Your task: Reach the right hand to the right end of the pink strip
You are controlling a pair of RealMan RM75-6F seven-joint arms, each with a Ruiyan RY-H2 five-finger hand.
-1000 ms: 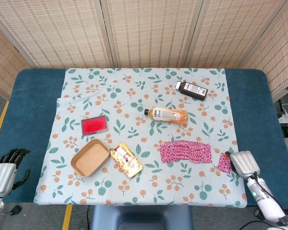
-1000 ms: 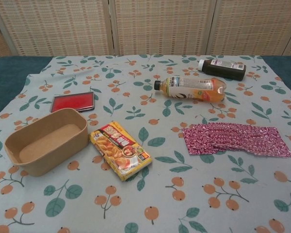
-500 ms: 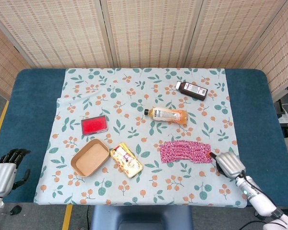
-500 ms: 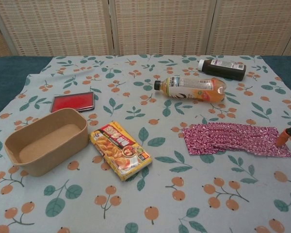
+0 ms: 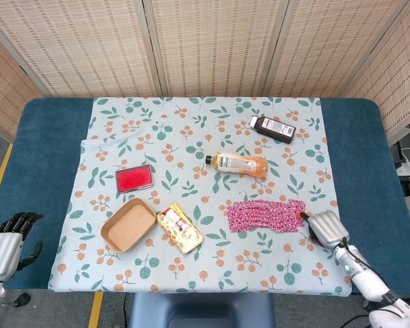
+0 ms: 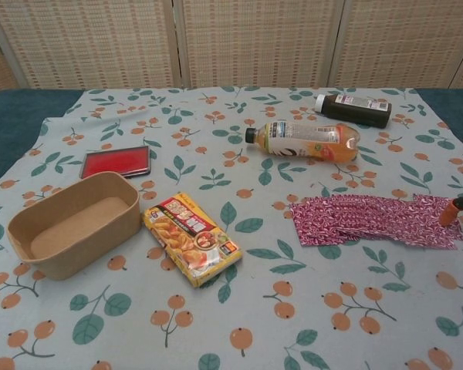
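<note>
The pink strip (image 5: 265, 215) lies flat on the floral cloth right of centre; in the chest view the pink strip (image 6: 370, 220) reaches almost to the right edge. My right hand (image 5: 326, 227) sits just beyond its right end, back upward. One orange-tipped finger (image 6: 455, 209) touches the strip's right end, whose corner is slightly turned up. Nothing is visibly held in that hand; its other fingers are hidden under it. My left hand (image 5: 7, 242) hangs off the table's front left corner, fingers apart and empty.
An orange-drink bottle (image 5: 238, 164) lies behind the strip, a dark bottle (image 5: 273, 128) further back. A yellow food box (image 5: 180, 229), a brown paper tray (image 5: 128, 225) and a red pad (image 5: 134, 178) sit to the left. The blue table edge (image 5: 369, 171) runs along the right.
My right hand has moved left and slightly back to the strip's right end. The strip's right corner has shifted back a little. The left hand has not moved.
</note>
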